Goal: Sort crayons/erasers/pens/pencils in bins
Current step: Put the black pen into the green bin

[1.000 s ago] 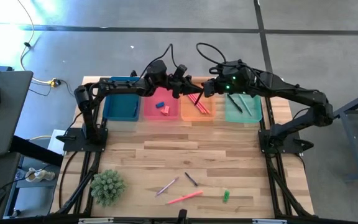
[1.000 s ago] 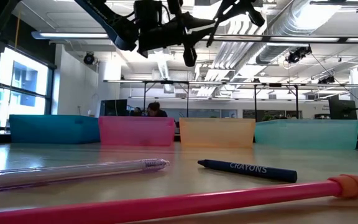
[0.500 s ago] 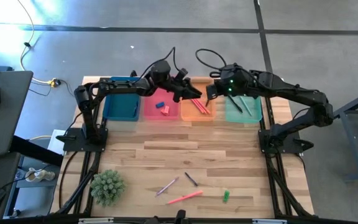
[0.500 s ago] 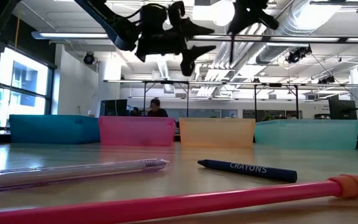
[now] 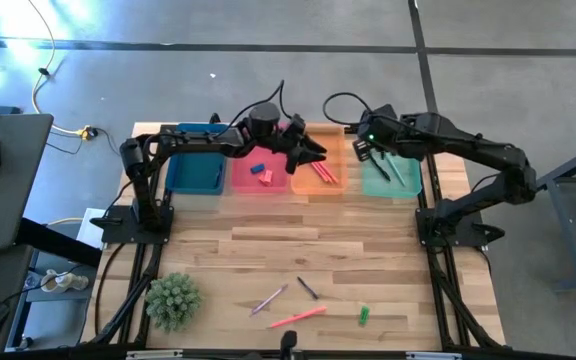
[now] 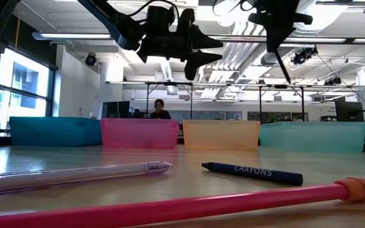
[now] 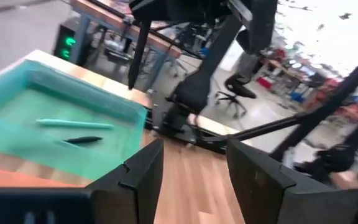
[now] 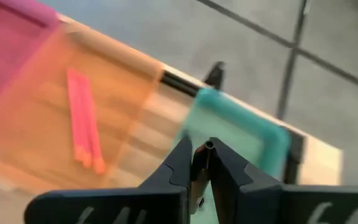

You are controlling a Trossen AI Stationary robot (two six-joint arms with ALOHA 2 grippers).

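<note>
Four bins (image 5: 194,172): blue, pink, orange, teal.

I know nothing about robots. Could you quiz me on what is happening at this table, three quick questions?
1. True or false: the left gripper is shut on a pencil.
2. What does the right gripper hold? A: a thin dark stick. B: a green block. C: a plant.
3. Fill in: the two small erasers lie in the ___ bin.

Key
1. False: it is open and empty.
2. A.
3. Pink: they lie in the pink bin.
</note>
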